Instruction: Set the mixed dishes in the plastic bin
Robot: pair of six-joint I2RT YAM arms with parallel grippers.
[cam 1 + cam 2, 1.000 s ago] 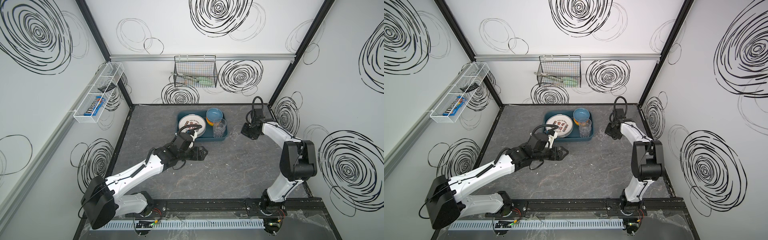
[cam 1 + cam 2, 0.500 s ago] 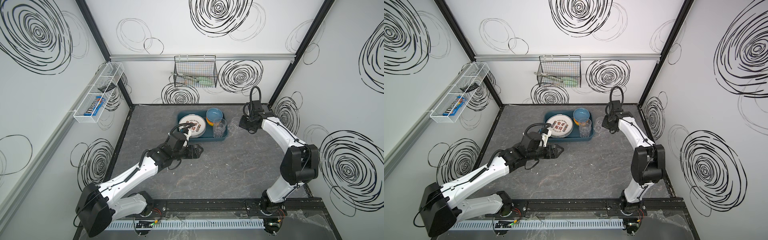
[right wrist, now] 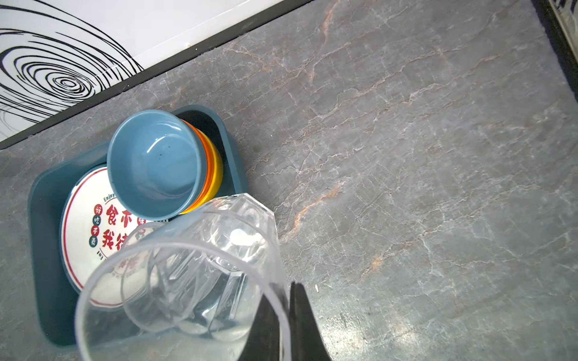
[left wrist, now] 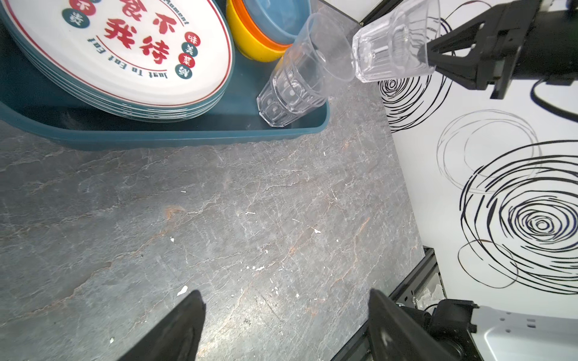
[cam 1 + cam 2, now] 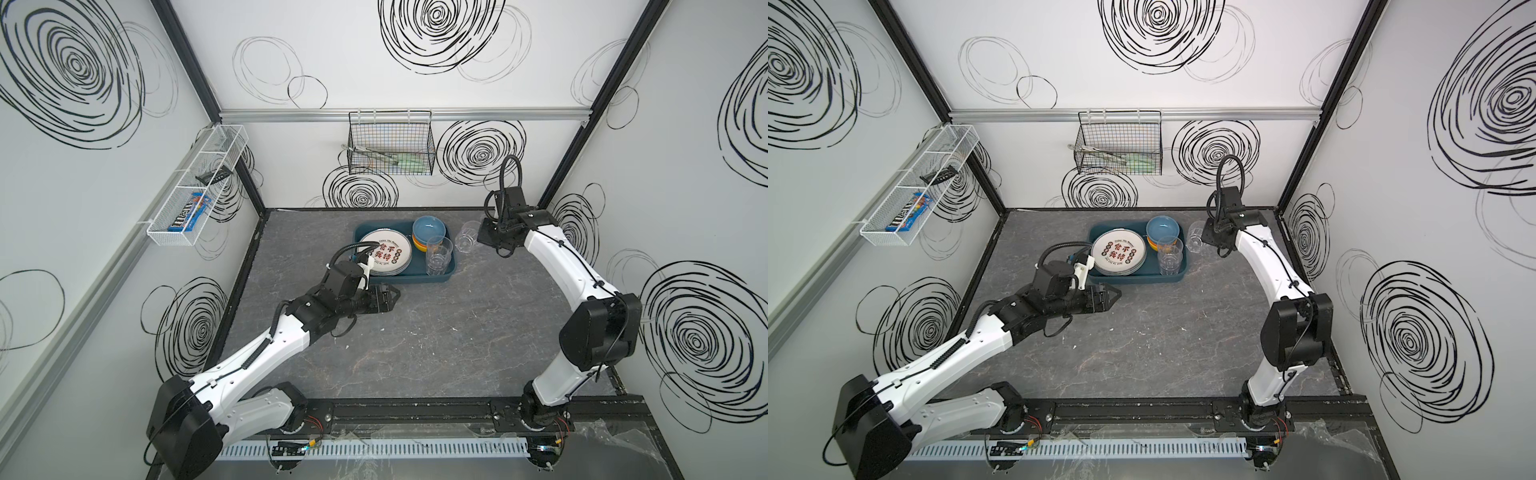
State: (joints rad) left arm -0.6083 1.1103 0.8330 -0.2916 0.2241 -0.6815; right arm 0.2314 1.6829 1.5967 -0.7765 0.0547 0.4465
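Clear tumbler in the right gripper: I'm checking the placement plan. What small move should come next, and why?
Probably shift the right gripper leftward until the held tumbler is over the plastic bin. The gripper is shut on that tumbler's rim, holding it tilted just right of the bin's right wall. The plates, stacked bowls and a standing tumbler are already inside.

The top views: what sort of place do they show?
Probably a robot test cell staged like a kitchen: swirl-printed walls enclose it, two robot arms stand on a front rail, and dishes fill a plastic bin.
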